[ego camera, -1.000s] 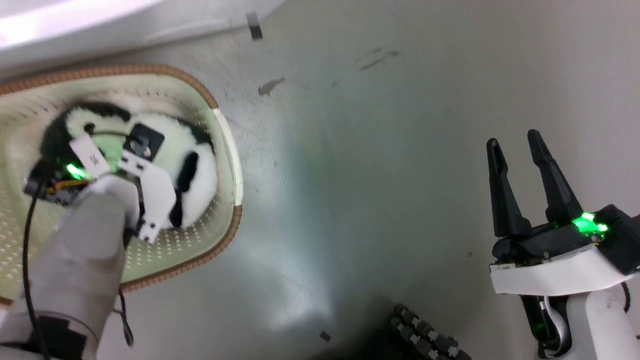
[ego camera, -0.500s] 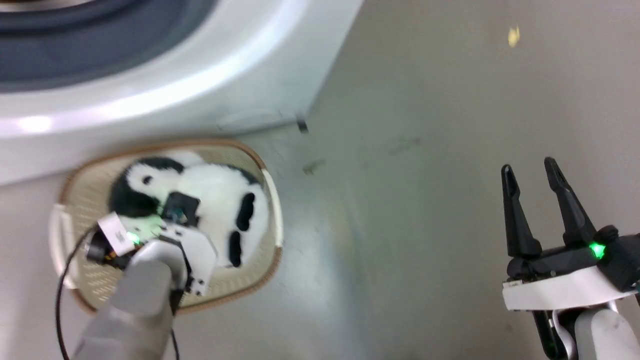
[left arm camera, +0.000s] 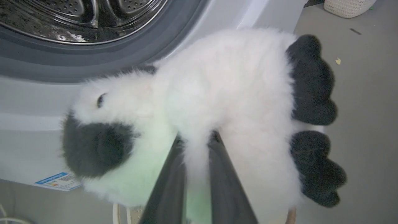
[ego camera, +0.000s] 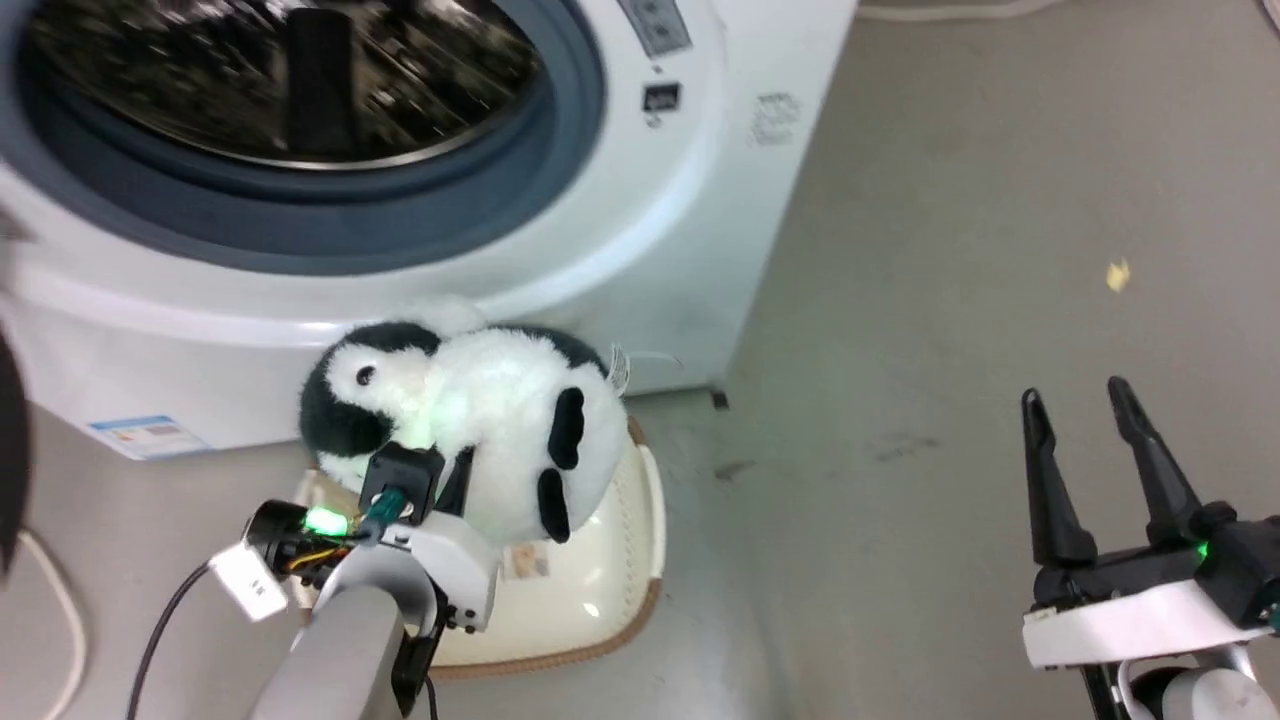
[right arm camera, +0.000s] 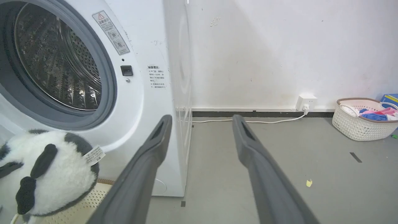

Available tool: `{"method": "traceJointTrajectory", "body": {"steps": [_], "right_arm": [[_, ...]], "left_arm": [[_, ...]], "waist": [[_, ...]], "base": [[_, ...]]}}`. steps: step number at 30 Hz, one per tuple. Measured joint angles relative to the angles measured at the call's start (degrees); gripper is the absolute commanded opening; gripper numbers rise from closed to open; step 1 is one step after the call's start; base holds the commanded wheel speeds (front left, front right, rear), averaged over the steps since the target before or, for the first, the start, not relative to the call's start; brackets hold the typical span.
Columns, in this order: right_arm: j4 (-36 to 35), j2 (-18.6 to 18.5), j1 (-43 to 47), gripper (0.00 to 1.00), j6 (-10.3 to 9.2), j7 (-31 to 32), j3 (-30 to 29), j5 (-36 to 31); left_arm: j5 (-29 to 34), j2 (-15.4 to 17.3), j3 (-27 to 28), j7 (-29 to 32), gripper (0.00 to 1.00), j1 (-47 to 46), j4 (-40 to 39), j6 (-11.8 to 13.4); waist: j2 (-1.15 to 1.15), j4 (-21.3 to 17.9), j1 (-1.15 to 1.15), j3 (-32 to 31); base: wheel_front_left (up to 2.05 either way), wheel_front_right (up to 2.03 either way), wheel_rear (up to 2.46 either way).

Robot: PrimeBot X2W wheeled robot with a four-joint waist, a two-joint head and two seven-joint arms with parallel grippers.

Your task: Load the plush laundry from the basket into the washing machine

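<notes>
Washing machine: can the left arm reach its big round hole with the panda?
Probably yes. The left claw grips the panda just below the open drum of the washing machine, and nothing stands between them.

The plush laundry (ego camera: 490, 400) is fluffy, the washing machine (ego camera: 700, 200) glossy, its steel drum (right arm camera: 59, 71) shiny.

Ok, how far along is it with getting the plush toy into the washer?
Done: the plush laundry is up out of the basket, pinched in the left gripper. In hand: it hangs before the washing machine, below the door seal. To do: lift it into the drum and release. The right gripper is open, empty.
</notes>
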Motion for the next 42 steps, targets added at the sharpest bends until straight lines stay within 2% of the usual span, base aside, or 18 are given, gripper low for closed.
{"method": "traceJointTrajectory", "body": {"steps": [6, 7, 8, 9, 14, 19, 25, 32, 37, 42], "right_arm": [[-0.1, 0.0, 0.1, 1.0, 0.0, 0.0, -0.2, -0.2], [-0.1, 0.0, 0.1, 1.0, 0.0, 0.0, -0.2, -0.2], [-0.4, 0.0, 0.1, 1.0, 0.0, 0.0, 0.4, -0.1], [-0.5, 0.0, 0.1, 1.0, 0.0, 0.0, 0.6, -0.1], [-0.8, 0.0, -0.3, 1.0, 0.0, 0.0, 1.3, 0.5], [-1.6, 0.0, -2.6, 1.0, 0.0, 0.0, 2.2, 2.3], [-2.0, 0.0, -5.4, 1.0, 0.0, 0.0, 3.2, 4.9], [-2.3, 0.0, -7.5, 1.0, 0.0, 0.0, 5.0, 8.1], [-2.3, 0.0, -8.3, 1.0, 0.0, 0.0, 6.0, 9.6], [-2.2, 0.0, -8.6, 1.0, 0.0, 0.0, 6.5, 10.4]], "left_arm": [[0.5, 1.3, 3.0, 0.0, 0.0, 5.2, -14.9, 2.4], [0.5, 1.6, 3.5, 0.0, 0.0, 5.5, -17.3, 2.5], [0.6, 2.6, 5.3, 0.0, 0.0, 5.5, -23.2, 3.3], [0.6, 2.9, 6.1, 0.0, 0.0, 5.4, -24.8, 3.5], [1.0, 5.3, 8.0, 0.8, 0.0, 1.1, -28.9, 3.6], [1.3, 9.4, 9.7, 5.6, 0.0, -10.3, -30.0, 2.5], [3.1, 14.5, 9.7, 13.1, 0.0, -26.1, -25.6, -1.1], [6.3, 19.4, 8.7, 19.5, 0.0, -42.9, -12.7, -3.7], [7.9, 20.2, 7.4, 21.2, 0.0, -51.6, -3.2, -4.4], [9.5, 20.4, 5.4, 21.9, 0.0, -56.1, 4.3, -5.3]], "waist": [[0.0, 2.0, 0.0, -2.7], [0.0, 2.1, 0.0, -2.6], [0.0, 1.8, 0.01, -1.6], [0.0, 1.6, 0.01, -1.1], [0.0, 0.6, 0.01, 2.3], [0.0, -1.0, 0.02, 7.1], [0.0, -3.6, 0.02, 13.8], [0.0, -7.5, 0.03, 21.1], [0.0, -10.2, 0.03, 25.1], [0.0, -12.3, 0.02, 27.4]], "base": [[0.0, 0.0, 0.0], [0.0, 0.0, 0.0], [0.0, 0.0, 0.0], [0.0, 0.0, 0.0], [0.0, 0.0, 0.0], [0.0, 0.0, 0.0], [0.0, 0.0, 0.0], [0.0, 0.0, 0.0], [0.0, 0.0, 0.0], [0.0, 0.0, 0.0]]}}
